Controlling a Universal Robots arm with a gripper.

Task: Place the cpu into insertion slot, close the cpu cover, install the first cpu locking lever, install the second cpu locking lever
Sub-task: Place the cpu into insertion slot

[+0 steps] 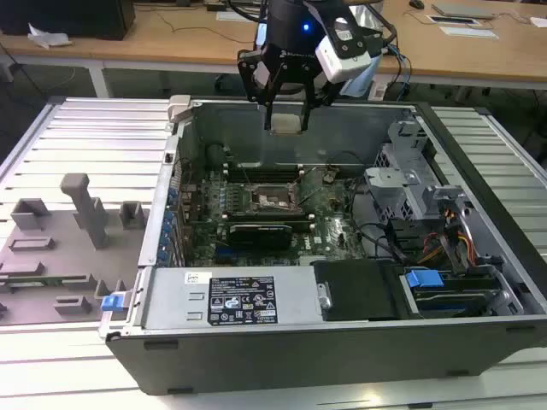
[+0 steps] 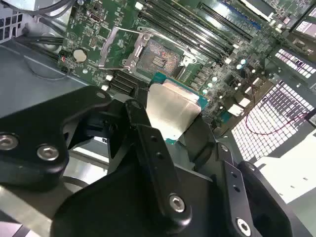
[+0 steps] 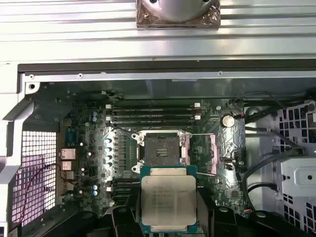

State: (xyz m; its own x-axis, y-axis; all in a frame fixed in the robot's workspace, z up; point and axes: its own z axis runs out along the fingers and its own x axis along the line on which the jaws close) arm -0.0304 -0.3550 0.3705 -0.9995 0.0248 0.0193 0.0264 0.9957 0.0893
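Fingers are clenched on the cpu, gripping it by two opposite edges with its pale metal top turned toward both wrist cameras. In the exterior view the cpu hangs in the air over the far part of the open case, well apart from the board below. That view also gives the wider setting: the case lies on a ribbed metal table, a grey fixture plate sits at the exterior view's left, and a black graphics card lies on the board on the near side of the slot. The first wrist view looks straight down and shows the slot bare, its dark pin field uncovered, with the cpu held apart from it and not yet seated. The cover lies swung open beside the slot, and long memory slots run along another side. The second wrist view shows both black fingers from close up, the slot beyond the cpu, and the open cover next to it.
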